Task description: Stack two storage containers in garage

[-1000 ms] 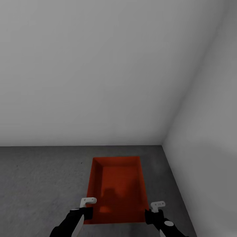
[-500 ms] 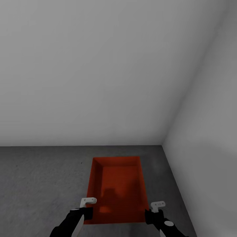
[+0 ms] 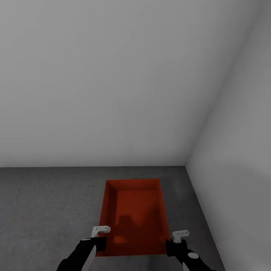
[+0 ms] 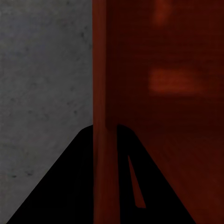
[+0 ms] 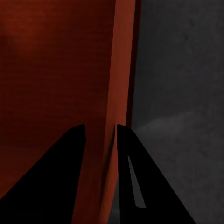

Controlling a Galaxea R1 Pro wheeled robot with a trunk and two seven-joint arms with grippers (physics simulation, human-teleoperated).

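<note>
Sitting on the floor (image 3: pixel 49 210) in the garage corner, the storage container (image 3: pixel 133 216) is pinched by both tools. Wrist views reveal each long wall between fingers: left tool (image 4: pixel 105 154), right tool (image 5: pixel 100 154).

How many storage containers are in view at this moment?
1. A single storage container is on the concrete floor near the wall corner, its side walls between the fingers of the left gripper and right gripper. A second beneath cannot be ruled out.

1 storage container (image 3: pixel 132 216) (rust-red), 2 grippers.
</note>
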